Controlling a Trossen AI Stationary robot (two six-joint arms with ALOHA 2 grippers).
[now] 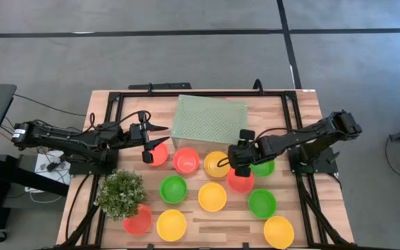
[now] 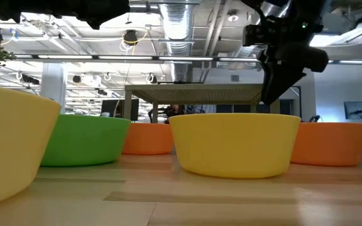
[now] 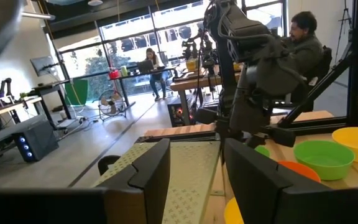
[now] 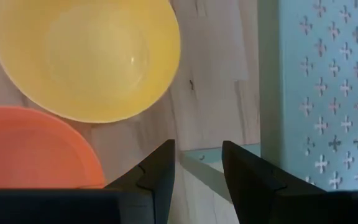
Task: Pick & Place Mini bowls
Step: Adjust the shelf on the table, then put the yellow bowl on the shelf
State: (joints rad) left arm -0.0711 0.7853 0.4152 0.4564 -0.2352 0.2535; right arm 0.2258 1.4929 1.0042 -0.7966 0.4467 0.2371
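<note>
Several mini bowls in red, yellow and green rest on their bases across the wooden table. My right gripper hovers open, tipped downward, above the bare wood between a yellow bowl, an orange-red bowl and the pale green rack; nothing is between its fingers. In the high view that yellow bowl lies just left of the gripper, and a red bowl lies under it. My left gripper waits open and level above a red bowl at the left.
The perforated rack stands on its legs at the table's far middle. A small bushy plant stands near the front left. Black frame rails run around the table. A person sits beyond the table's right side.
</note>
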